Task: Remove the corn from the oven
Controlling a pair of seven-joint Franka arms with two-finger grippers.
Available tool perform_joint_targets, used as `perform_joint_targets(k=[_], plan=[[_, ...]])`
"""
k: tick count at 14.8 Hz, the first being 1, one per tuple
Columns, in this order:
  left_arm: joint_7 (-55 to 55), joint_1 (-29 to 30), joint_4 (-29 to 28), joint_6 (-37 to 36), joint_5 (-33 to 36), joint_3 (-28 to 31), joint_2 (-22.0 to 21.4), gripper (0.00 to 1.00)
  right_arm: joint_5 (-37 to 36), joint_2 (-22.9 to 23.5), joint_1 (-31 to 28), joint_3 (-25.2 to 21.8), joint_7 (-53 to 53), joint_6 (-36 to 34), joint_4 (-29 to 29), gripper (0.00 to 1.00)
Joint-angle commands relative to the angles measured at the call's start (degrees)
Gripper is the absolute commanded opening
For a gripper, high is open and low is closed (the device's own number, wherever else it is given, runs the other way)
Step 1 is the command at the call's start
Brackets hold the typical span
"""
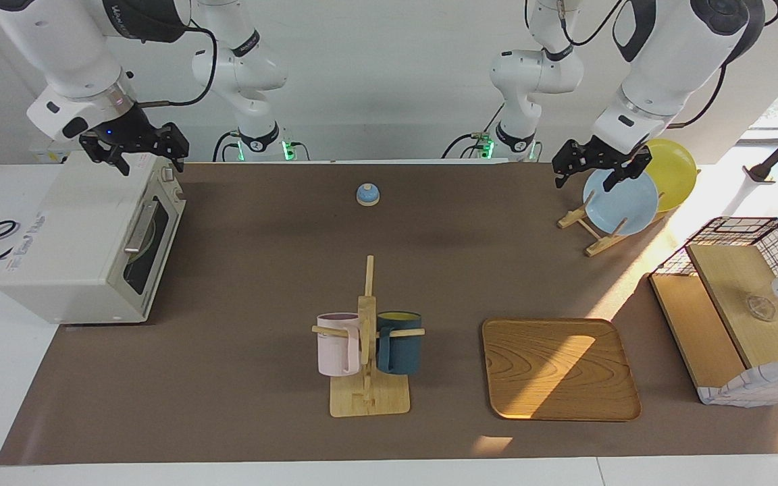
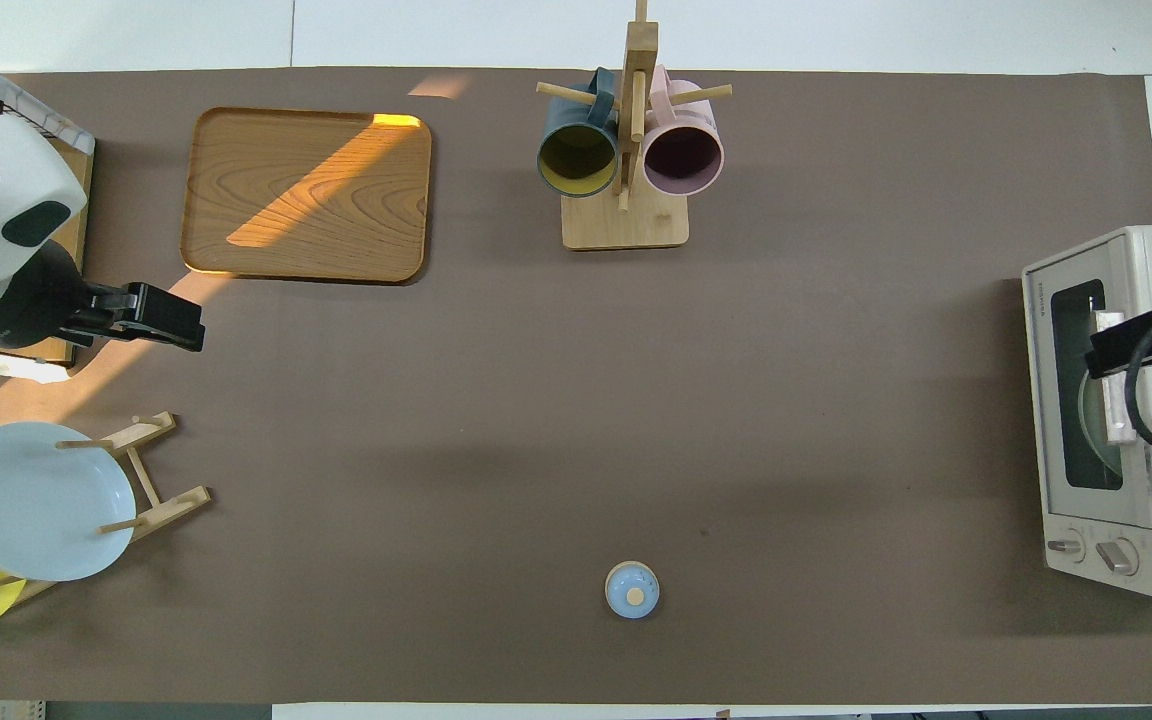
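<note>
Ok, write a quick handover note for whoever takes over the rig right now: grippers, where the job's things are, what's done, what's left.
Right gripper: raised over the top of the white boxy toaster oven, jaws open, holding nothing.
Left gripper: waiting over the table between the wooden tray and the plate rack, jaws open.
Oven: at the right arm's end of the table, dark glass door shut.
Corn: not visible.
Done: nothing yet.
Left: open the door, take the corn out.

I see both views bright and sharp; sunlight streaks across the wooden tray (image 1: 560,368) at lower right of the facing frame, soft shadows elsewhere.
</note>
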Motion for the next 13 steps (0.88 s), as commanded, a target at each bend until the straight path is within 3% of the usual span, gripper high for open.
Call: perform_joint_targets(k=[1,11,12,13], plan=[[0.37,0.29,-0.87,0.71,0.75,-0.25,-1.02,1.0,1.44,0.55,-0.33,-0.17,0.97,0.66,0.69,1.0],[0.37,0.29,-0.87,0.62,0.75,-0.25,-0.94,1.0,1.44,-0.68,-0.59,-0.35,0.27,1.8,-2.64,1.0],[0.28,0.29,-0.78,0.62,0.75,-0.25,-1.02,1.0,1.52,-1.73,-0.59,-0.35,-0.86,3.46,-4.83,0.58],[0.28,0.29,-0.87,0.62,0.75,-0.25,-0.94,1.0,1.52,-2.17,-0.86,-0.52,-2.87,3.04,-5.63,0.05]])
